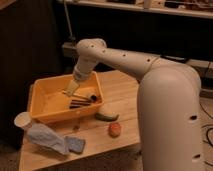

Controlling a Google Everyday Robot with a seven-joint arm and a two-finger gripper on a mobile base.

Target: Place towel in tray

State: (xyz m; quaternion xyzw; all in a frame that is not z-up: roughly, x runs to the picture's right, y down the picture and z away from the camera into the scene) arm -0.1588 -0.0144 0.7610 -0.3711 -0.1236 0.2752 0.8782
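Note:
A pale blue-grey towel (46, 137) lies crumpled on the wooden table (125, 95) at the front left, in front of the tray. The yellow tray (45, 102) sits at the table's left and holds a few dark utensils (82, 101). My gripper (71, 88) hangs at the end of the white arm (125, 57), above the tray over its back middle part, well apart from the towel.
A white cup (23, 120) stands at the table's left edge beside the tray. A green and white object (106, 115) and an orange round object (115, 130) lie right of the tray. A small blue-grey sponge (76, 144) lies next to the towel. My white body (170, 120) fills the right.

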